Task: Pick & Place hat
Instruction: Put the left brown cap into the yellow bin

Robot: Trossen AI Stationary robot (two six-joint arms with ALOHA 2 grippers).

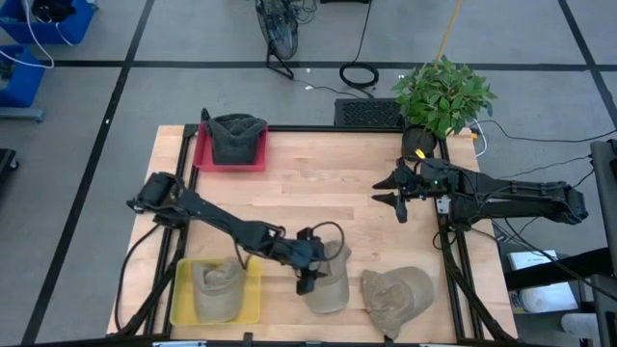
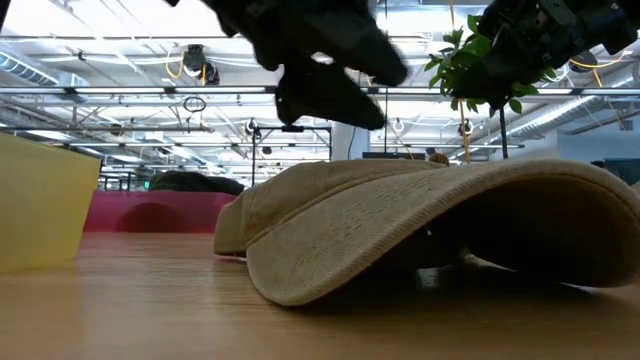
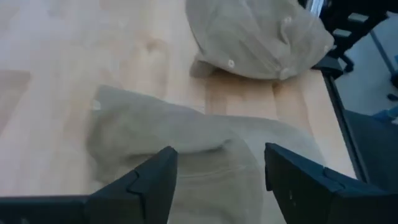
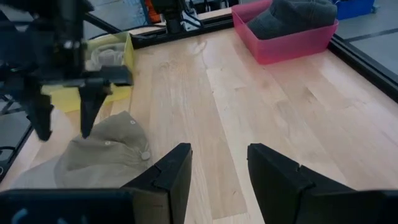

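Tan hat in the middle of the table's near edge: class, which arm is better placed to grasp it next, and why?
The left. Its claw hangs open directly over the tan hat, fingers straddling the fabric. The right claw waits open over bare wood near the plant.

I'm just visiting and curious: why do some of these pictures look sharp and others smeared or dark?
High view: even light, soft shadows, everything sharp. Low view: the tan hat sits in the middle and right of the frame, while the left gripper above it is a dark, blurred silhouette against bright ceiling lights. Left wrist view: its own fingers look soft, being so close. Right wrist view: the pink tray is clear.
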